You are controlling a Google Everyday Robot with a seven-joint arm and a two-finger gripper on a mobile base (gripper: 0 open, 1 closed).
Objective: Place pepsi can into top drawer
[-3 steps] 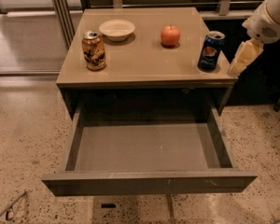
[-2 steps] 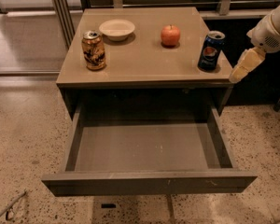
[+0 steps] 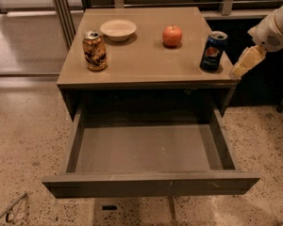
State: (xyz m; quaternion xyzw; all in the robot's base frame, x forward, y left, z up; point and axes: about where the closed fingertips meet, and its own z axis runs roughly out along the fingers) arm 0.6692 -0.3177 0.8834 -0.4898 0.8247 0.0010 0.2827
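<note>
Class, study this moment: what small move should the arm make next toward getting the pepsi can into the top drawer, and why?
Probably ease the gripper across to the pepsi can, which stands upright near the edge of the table, just beside the gripper and not yet held. The top drawer already stands open, so the grasp likely comes first.

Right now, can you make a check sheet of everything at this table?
Surface: table, flat brown top, four things on it.
Job's things: pepsi can upright near the top's front right corner; drawer pulled open, nothing in it.
Clutter: gold can upright, left; bowl at the back; apple right of the bowl.
Grippers: tool at the table's right edge, beside the pepsi can, apart from it.
Cables: thin thing lying bottom left, cannot tell what.
Surroundings: speckled floor.
</note>
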